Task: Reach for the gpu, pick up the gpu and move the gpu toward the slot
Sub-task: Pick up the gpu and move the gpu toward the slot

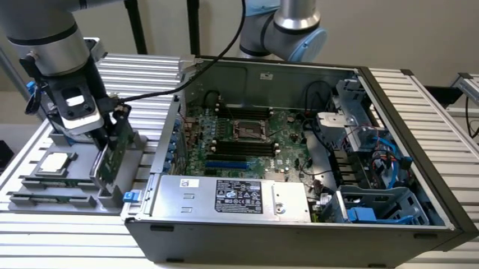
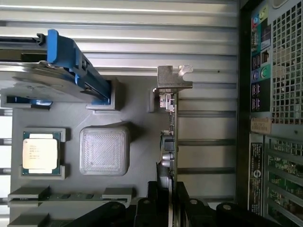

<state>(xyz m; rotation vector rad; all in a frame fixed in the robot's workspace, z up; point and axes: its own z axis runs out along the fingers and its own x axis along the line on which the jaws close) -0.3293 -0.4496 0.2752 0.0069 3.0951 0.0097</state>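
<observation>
My gripper straddles the gpu, nine o'clock of the computer case; I cannot tell if it's clamped; a loose hold risks tilting.

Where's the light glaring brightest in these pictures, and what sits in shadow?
Exterior view: glare whitens the ribbed table beside the arm; the computer case's near wall is shadowed. Wrist view: bright streaks run along the table's ridges; the gripper is a dark shape at the gpu.
</observation>
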